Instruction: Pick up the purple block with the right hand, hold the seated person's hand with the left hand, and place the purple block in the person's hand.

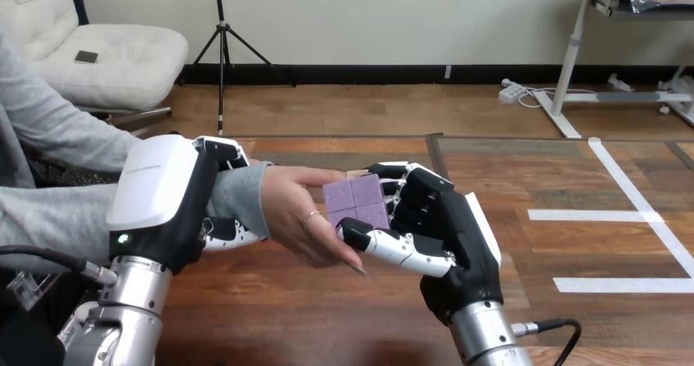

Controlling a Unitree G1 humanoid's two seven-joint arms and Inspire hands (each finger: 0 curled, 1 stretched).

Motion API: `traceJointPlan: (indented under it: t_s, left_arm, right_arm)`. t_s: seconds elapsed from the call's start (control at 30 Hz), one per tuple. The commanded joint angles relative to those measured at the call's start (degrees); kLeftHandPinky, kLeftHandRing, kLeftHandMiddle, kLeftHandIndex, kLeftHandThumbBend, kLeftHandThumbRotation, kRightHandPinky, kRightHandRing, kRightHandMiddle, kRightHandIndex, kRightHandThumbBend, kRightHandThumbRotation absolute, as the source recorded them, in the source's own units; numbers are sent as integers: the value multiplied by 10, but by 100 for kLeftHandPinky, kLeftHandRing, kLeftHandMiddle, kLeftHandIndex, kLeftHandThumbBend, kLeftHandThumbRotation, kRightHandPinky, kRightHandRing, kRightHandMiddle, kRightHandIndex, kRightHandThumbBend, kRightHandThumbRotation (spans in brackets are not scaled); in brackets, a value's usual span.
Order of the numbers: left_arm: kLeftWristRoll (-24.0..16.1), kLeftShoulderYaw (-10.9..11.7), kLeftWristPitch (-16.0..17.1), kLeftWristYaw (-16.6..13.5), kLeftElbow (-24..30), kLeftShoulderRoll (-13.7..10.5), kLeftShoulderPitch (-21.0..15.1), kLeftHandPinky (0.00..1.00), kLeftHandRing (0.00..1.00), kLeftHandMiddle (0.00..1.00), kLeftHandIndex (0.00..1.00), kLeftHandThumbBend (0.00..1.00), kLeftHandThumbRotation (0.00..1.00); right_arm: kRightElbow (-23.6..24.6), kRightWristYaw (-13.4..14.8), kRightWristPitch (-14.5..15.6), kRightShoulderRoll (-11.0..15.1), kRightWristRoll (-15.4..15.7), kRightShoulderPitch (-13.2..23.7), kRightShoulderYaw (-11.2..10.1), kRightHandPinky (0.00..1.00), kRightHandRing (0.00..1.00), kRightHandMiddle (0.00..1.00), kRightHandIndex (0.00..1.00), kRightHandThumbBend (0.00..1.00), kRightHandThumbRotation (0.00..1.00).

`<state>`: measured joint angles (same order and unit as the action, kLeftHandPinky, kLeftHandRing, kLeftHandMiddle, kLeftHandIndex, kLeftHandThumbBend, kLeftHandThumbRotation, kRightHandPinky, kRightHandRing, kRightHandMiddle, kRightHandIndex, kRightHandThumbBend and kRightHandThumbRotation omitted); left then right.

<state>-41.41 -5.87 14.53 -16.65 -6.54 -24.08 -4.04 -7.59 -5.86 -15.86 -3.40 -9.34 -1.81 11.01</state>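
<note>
The left hand (pixel 157 190) had its fingers curled round the person's wrist (pixel 239 196) while the right hand (pixel 446 228) clasped the purple block (pixel 358 203) against the person's hand (pixel 290 214), so pickup and hold looked done, with only the release seemingly left.

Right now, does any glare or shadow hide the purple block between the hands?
In the head view, no: the purple block is evenly lit, its grooves plain; in the same view the white shell of the left robot hand is the brightest patch but hides nothing; the black palm of the right robot hand looks dark.
</note>
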Motion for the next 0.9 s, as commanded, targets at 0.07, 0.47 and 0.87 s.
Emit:
traceJointPlan:
  t_s: [0.07, 0.47, 0.87]
  left_arm:
    - [13, -7, 17, -14, 27, 22, -64, 17, 24, 31, 32, 79, 0]
    - [15, -9, 26, -21, 18, 26, -65, 17, 24, 30, 32, 78, 0]
    - [13, -9, 23, -18, 24, 25, -59, 18, 25, 32, 33, 80, 0]
  right_arm:
    - [48, -8, -5, -41, -7, 9, 23, 29, 34, 39, 42, 85, 0]
    - [61, -7, 5, -38, -7, 8, 23, 29, 34, 39, 42, 85, 0]
    - [49, -12, 0, -35, -10, 13, 17, 29, 34, 39, 42, 85, 0]
